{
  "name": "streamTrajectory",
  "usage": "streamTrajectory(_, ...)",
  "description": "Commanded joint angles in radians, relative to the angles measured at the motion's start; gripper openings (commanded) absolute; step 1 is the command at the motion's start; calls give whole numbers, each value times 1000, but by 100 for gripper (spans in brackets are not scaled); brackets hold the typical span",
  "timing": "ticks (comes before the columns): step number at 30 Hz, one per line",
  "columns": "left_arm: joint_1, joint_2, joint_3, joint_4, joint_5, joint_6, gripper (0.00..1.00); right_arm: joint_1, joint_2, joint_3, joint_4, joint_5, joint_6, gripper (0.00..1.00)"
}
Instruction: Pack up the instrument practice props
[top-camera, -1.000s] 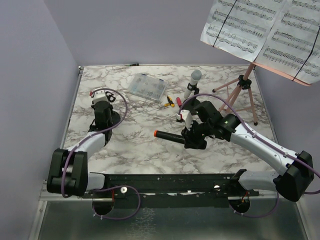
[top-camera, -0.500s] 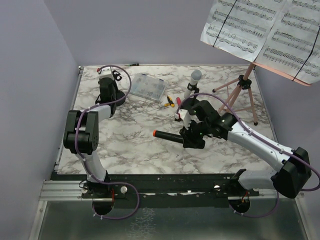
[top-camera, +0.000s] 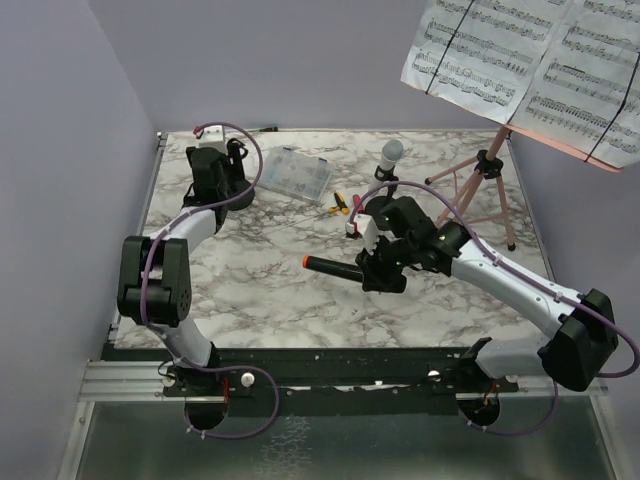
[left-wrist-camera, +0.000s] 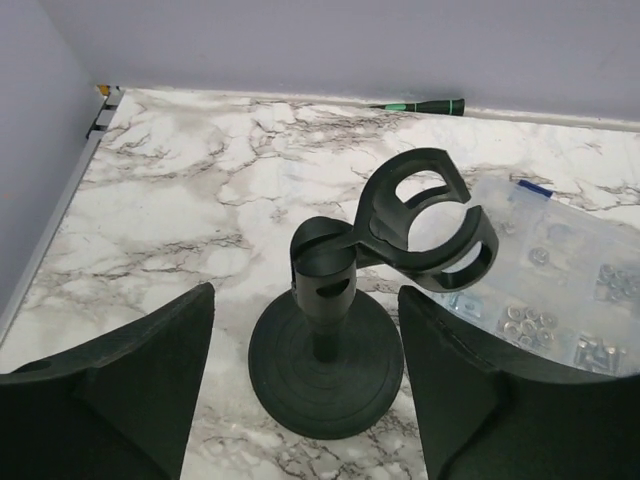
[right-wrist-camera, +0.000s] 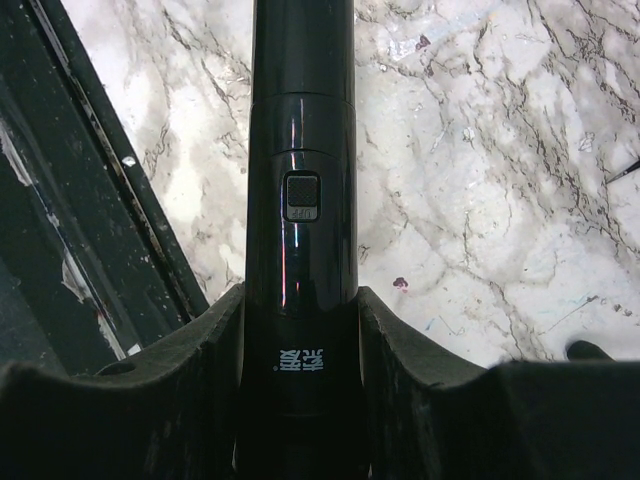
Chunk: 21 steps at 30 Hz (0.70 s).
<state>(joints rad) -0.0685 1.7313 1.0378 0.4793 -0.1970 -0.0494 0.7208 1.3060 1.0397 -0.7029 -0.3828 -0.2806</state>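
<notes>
My right gripper (top-camera: 385, 270) is shut on the black microphone (top-camera: 335, 267) and holds it level just above the marble table; its orange end points left. In the right wrist view the microphone body (right-wrist-camera: 300, 200) sits tight between my fingers (right-wrist-camera: 195, 350). My left gripper (left-wrist-camera: 305, 400) is open at the back left, its fingers either side of a black round-based mic holder (left-wrist-camera: 325, 360) with an empty clip. It also shows in the top view (top-camera: 228, 178). The grey-headed microphone (top-camera: 389, 155) stands upright behind my right arm. The pink tripod (top-camera: 480, 180) carries sheet-music pages (top-camera: 530, 70).
A clear compartment box (top-camera: 293, 174) lies right of the left gripper, close behind the holder in the left wrist view (left-wrist-camera: 560, 290). Red and yellow screwdrivers (top-camera: 342, 203) lie mid-table. A green screwdriver (left-wrist-camera: 420, 105) lies along the back wall. The side wall is near on the left.
My left arm has moved a little farther back at the left, over the mic holder. My right gripper has shifted slightly left and back with the black microphone.
</notes>
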Motion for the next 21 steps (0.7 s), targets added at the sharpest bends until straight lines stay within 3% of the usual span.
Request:
streamTrajectory(1,0,-153,-28,-158,32,65,77,3,4,31,30,-7,-16,1)
streamTrajectory(10,-94,-416,-86,-487,176,210,81,3,37,54,32,-37,-34,0)
streamTrajectory(21,-203,-796,-299,-609,622,403,88,3,55,85,11,-54,-45,1)
